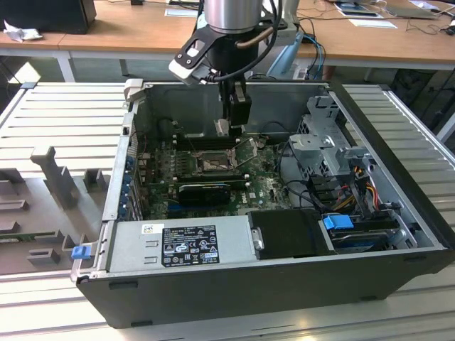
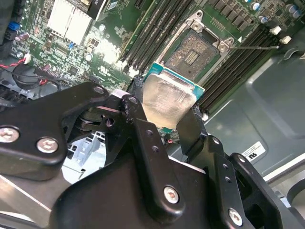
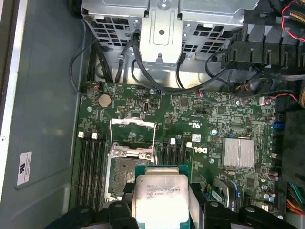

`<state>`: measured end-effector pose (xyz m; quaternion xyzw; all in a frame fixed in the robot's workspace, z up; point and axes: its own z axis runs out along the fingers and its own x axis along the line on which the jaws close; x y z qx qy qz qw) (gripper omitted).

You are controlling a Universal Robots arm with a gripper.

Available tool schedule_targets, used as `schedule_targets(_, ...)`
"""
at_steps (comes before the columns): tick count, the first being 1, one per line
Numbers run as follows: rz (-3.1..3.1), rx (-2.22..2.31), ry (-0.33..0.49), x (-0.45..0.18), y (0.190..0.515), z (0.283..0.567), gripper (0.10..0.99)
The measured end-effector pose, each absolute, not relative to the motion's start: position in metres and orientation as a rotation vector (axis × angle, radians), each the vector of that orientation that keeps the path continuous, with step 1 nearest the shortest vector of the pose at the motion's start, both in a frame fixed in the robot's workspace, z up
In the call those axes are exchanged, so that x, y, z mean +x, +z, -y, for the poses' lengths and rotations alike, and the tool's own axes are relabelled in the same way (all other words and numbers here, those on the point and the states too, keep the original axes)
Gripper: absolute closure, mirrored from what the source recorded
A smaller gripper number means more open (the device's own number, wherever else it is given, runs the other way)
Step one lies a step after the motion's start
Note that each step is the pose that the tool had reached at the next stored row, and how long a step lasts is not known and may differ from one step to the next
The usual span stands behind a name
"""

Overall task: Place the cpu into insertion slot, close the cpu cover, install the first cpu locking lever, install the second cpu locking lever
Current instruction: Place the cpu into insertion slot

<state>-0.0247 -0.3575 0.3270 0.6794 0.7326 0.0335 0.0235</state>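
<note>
My pincer is closed on the cpu; in the exterior view I see the insertion slot at seven o'clock from it.

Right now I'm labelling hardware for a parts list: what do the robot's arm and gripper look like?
The arm ends in a silvery metal cylinder, a dark cable looping beside it. The gripper is black, its angular linked fingers fastened with silver screws.
</note>
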Motion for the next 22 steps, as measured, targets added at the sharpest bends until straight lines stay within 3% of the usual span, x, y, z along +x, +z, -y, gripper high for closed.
schedule_targets(22,-2.266,2.105,0.104,-0.025,0.304,0.358,0.557)
